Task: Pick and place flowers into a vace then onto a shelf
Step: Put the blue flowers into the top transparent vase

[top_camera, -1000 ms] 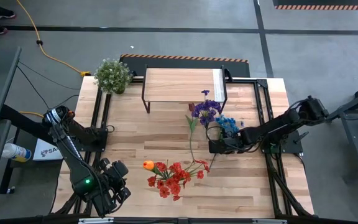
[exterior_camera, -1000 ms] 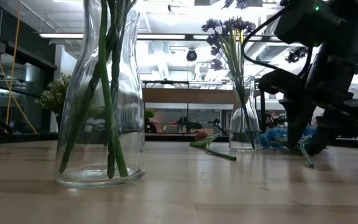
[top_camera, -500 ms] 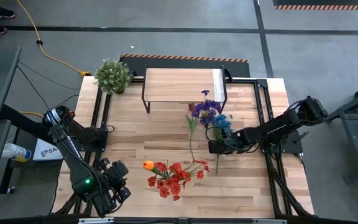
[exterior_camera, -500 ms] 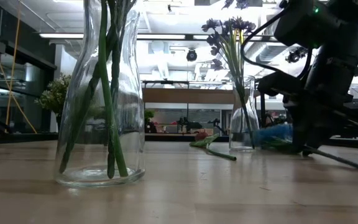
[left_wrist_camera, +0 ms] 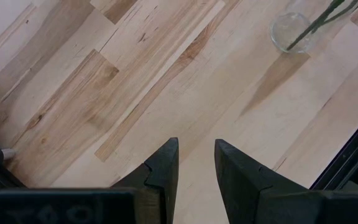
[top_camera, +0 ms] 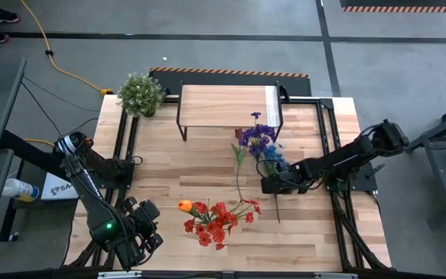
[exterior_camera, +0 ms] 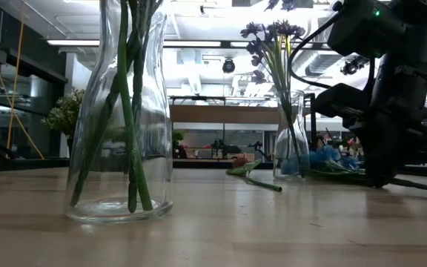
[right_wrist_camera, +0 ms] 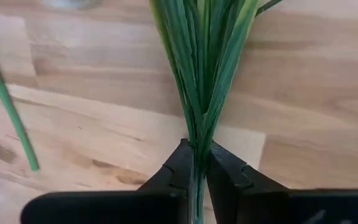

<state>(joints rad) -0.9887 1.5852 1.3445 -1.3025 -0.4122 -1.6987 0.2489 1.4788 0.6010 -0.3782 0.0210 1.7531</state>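
The near glass vase (exterior_camera: pixel 121 111) is cut off at the low view's top edge, its blooms unseen.

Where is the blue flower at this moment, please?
In the high view the blue flower lies on the table's right half, beside the vase of purple flowers, its stem pinched in the right gripper.

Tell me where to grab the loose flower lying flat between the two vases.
Take the loose flower by the bare middle of its stem, from straight above, with the pincer fingers across it. It lies flat on the tabletop, and that stretch looks clear of everything else. The right pincer is shut on the blue flower, so place that first.
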